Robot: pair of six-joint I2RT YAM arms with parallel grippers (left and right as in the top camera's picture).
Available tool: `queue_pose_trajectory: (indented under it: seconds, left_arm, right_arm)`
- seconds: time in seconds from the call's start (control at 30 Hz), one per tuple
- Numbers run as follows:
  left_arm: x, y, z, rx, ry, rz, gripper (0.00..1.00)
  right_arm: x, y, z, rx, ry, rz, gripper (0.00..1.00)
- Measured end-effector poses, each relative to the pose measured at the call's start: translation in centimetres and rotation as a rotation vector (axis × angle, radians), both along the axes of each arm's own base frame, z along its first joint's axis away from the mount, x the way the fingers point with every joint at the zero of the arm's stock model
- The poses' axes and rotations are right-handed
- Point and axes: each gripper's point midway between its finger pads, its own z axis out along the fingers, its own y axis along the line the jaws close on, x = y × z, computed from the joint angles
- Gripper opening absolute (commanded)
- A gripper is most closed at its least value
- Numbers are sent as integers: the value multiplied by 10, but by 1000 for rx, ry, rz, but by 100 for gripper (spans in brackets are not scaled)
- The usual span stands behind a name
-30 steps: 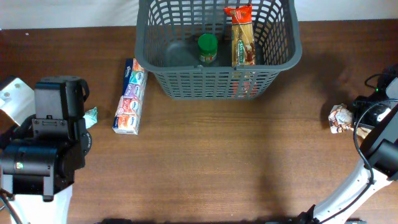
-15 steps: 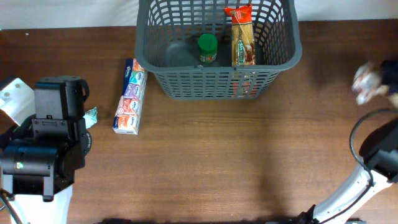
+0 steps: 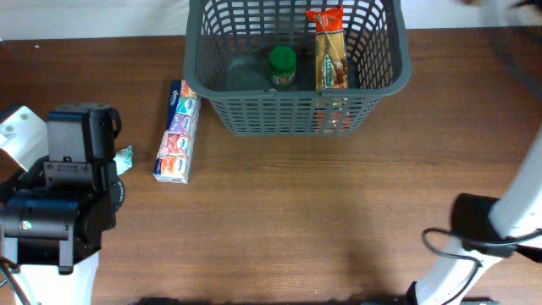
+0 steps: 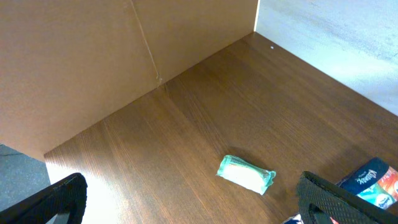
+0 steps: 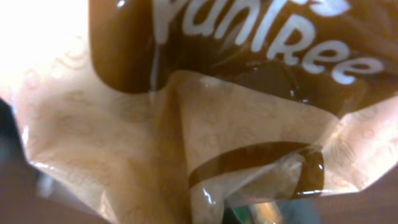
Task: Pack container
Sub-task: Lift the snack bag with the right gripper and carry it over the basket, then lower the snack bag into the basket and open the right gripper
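Wrapper (image 5: 199,124) (brown, crinkled) lifted off table (image 3: 279,229).

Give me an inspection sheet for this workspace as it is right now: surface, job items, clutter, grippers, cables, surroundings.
Surface: brown wood-grain table.
Job's things: grey container at the far edge, holding a green-lidded jar and a pasta packet; tissue pack on the table beside its left wall; small green packet near the left arm.
Clutter: nothing seen.
Grippers: left gripper open, empty; right gripper shut on a brown wrapper that fills its wrist view.
Cables: black cable looped by the right arm.
Surroundings: cardboard panel at the table's edge.
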Motion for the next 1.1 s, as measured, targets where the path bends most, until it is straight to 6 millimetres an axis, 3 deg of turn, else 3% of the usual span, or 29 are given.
queue_pose_trajectory:
  seconds: [0.07,0.17,0.27,0.4,0.73,0.9,1.1]
  left_arm:
    - [0,0,0,0,0,0,99]
    - [0,0,0,0,1,0,99]
    - [0,0,0,0,0,0,99]
    - [0,0,0,0,0,0,99]
    - [0,0,0,0,0,0,99]
    - [0,0,0,0,0,0,99]
    - [0,0,0,0,0,0,99]
  right_arm:
    - [1,53,-26,-119,39,149,4]
    - [10,83,-58,-236,90,213,4]
    - [27,97,-92,-358,143,215,4]
    - [44,97,-128,-445,209,203,4]
    - [75,92,-194,-501,324,200,4]
    - [83,96,-239,-493,420,230,4]
    - [85,97,-276,-488,504,253,6]
